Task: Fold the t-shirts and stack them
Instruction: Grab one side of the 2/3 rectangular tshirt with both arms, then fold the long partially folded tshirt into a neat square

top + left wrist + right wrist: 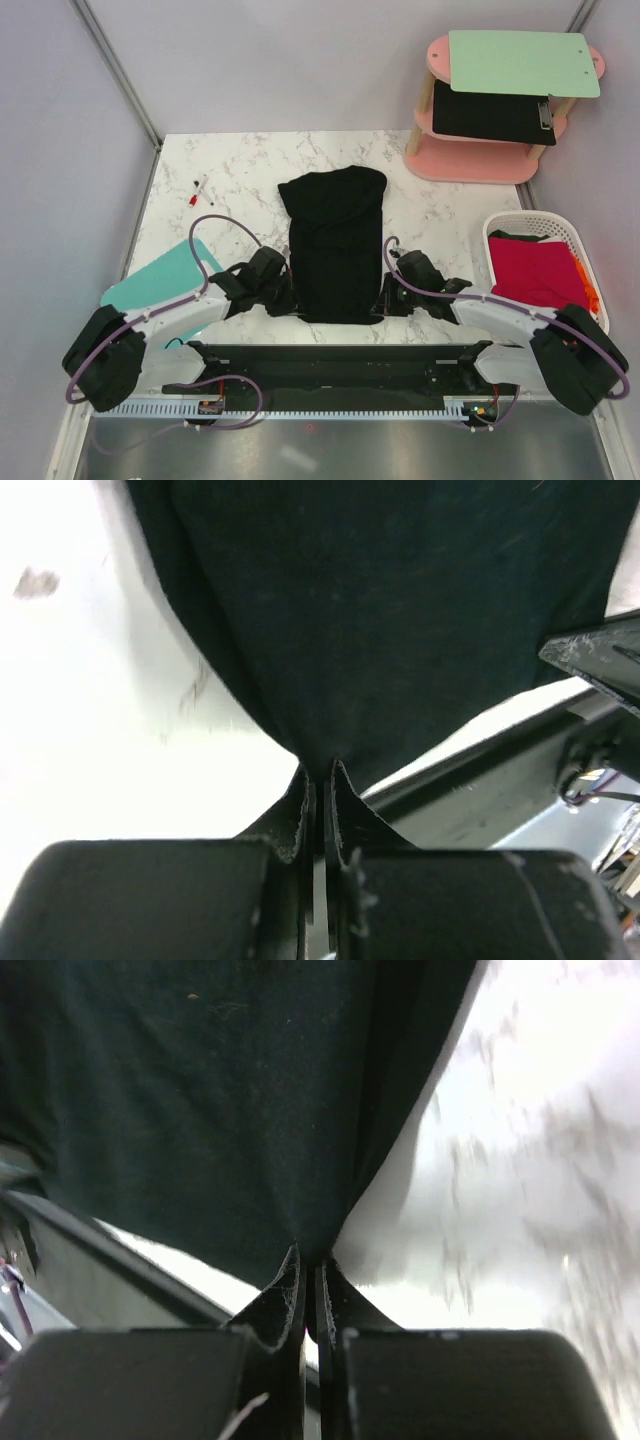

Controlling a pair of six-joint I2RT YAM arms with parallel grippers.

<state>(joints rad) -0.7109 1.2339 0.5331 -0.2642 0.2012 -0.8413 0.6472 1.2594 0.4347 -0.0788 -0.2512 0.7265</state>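
Top external view: the black t-shirt [335, 245] lies at the middle of the marble table [240, 160] as a long narrow folded strip running from 12 o'clock to 6 o'clock, bunched and wider at its far end, with its near hem close to the table's near edge. The left gripper [285, 300] sits at the strip's 7 o'clock corner and the right gripper [385, 300] at its 5 o'clock corner, both low against the tabletop. From the left wrist, the left gripper [320, 770] has its two fingers [295, 820] pressed almost together, with a corner of the black t-shirt [400, 610] pinched between the tips and the cloth fanning out and away from them. From the right wrist, the right gripper [310, 1252] is the same: its fingers [285, 1295] are closed to a thin slit, gripping a gathered corner of the black t-shirt [200, 1100] above bright marble. At 3 to 4 o'clock from the black shirt stands a white basket [500, 225] holding the red t-shirt [535, 272], with the orange fabric [592, 295] showing at the basket's 4 o'clock side. A folded teal t-shirt [150, 280] lies at 8 o'clock, partly under the left arm, and a marker [197, 190] at 10 o'clock. At 1 o'clock, on the table, a pink stand [470, 165] carries a mint-green board [525, 62] on its top shelf and a black clipboard [495, 112] on the shelf below.
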